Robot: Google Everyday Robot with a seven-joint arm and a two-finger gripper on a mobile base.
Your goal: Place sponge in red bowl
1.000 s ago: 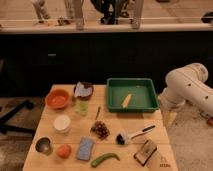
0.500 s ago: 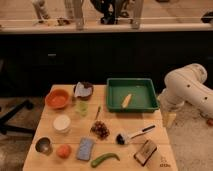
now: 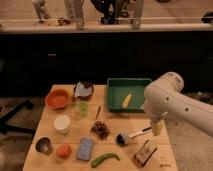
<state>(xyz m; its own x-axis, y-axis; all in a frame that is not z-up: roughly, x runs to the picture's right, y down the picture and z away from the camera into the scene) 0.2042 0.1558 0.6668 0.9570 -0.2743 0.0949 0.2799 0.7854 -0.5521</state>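
The light-blue sponge (image 3: 85, 148) lies flat near the table's front edge, between an orange fruit and a green pepper. The red bowl (image 3: 57, 98) stands at the table's back left and looks empty. My white arm reaches in from the right, and the gripper (image 3: 157, 125) hangs below it over the table's right side, above a brush. The gripper is open with nothing in it. It is well to the right of the sponge and far from the bowl.
A green tray (image 3: 115, 101) holding a yellow item is at the back right. A dark bowl (image 3: 83, 90), green cup (image 3: 82, 107), white tub (image 3: 62, 123), steel cup (image 3: 43, 145), orange fruit (image 3: 63, 150), green pepper (image 3: 105, 159), brush (image 3: 131, 135) and brown box (image 3: 145, 152) crowd the table.
My arm has swung left, from beside the table to over its right side. Nothing on the table has moved.
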